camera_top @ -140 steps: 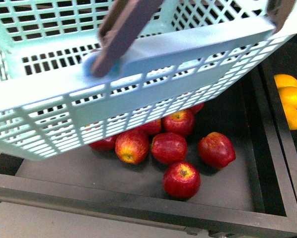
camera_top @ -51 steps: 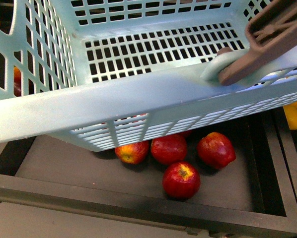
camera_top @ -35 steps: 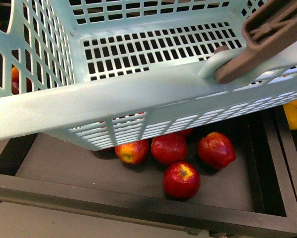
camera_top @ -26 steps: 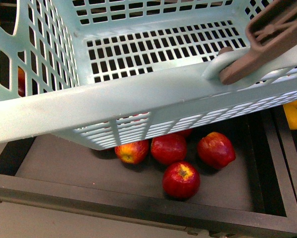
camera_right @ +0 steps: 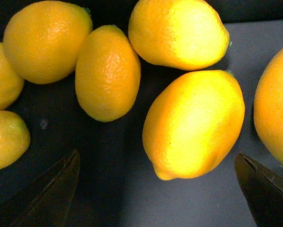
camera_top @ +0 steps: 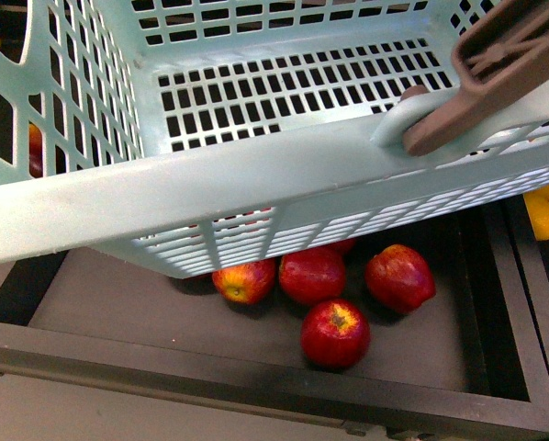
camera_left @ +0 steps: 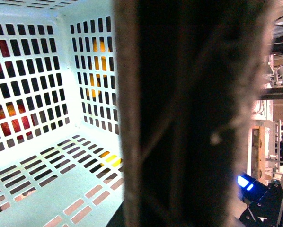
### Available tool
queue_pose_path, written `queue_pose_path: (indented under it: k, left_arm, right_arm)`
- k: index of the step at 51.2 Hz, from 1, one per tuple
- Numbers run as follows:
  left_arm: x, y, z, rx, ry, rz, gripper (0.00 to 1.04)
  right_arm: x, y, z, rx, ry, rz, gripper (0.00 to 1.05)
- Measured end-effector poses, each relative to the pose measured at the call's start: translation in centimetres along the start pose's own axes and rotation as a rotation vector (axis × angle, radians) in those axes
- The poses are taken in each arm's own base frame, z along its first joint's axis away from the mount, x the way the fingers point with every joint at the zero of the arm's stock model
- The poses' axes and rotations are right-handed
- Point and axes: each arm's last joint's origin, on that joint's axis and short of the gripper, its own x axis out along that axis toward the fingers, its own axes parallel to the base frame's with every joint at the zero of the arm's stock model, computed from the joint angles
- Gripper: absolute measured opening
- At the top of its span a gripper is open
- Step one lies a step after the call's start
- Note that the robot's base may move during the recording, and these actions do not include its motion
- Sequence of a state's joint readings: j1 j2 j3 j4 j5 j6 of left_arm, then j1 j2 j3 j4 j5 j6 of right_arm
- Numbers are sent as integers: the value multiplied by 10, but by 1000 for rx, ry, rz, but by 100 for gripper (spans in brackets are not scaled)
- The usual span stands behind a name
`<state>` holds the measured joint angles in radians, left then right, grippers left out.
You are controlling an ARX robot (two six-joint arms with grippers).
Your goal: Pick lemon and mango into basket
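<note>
The light aqua basket [camera_top: 256, 175] hangs tilted in the air over a bin of apples, and its slotted inside is empty. My left gripper is shut on its brownish handle [camera_top: 504, 73]. That handle [camera_left: 179, 118] fills the left wrist view and hides the fingers. In the right wrist view several orange-yellow fruits lie on a dark floor. My right gripper [camera_right: 158, 203] is open just short of a plump lemon [camera_right: 193, 123], whose pointed end faces the gap. Both dark fingertips [camera_right: 47, 194] are clear of it. I cannot pick out the mango among them.
Several red apples [camera_top: 334, 333] lie in a dark bin [camera_top: 256, 377] under the basket. A bin wall [camera_top: 509, 303] separates them from yellow fruit [camera_top: 543, 216] at the right edge, partly hidden by the basket. More lemons [camera_right: 107, 73] crowd around the near one.
Since the earliest frame the basket has swung round, so its inside now faces the front camera and its handle sits at the upper right. Over the last second it only wobbles slightly.
</note>
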<state>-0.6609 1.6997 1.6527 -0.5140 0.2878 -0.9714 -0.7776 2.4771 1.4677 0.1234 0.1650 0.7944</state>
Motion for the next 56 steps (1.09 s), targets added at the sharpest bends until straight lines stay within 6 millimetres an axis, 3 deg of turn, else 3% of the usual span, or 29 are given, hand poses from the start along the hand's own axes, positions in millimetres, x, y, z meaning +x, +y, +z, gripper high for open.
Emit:
queue_pose_path:
  k: [17,41,47,52,56]
  left_arm:
    - [0,0,0,0,0,0,5]
    - [0,0,0,0,0,0,5]
    - [0,0,0,0,0,0,5]
    - [0,0,0,0,-1,0,5]
    - [0,0,0,0,-1,0,5]
  right_arm:
    - [29,-3,1,34,3,-54,96]
    - [50,1,0,33,10,-81,96]
    - [52,1,0,30,14,-84,88]
    - [53,1,-1,24,17,-86,73]
    - [54,1,-1,23,26,-78,70]
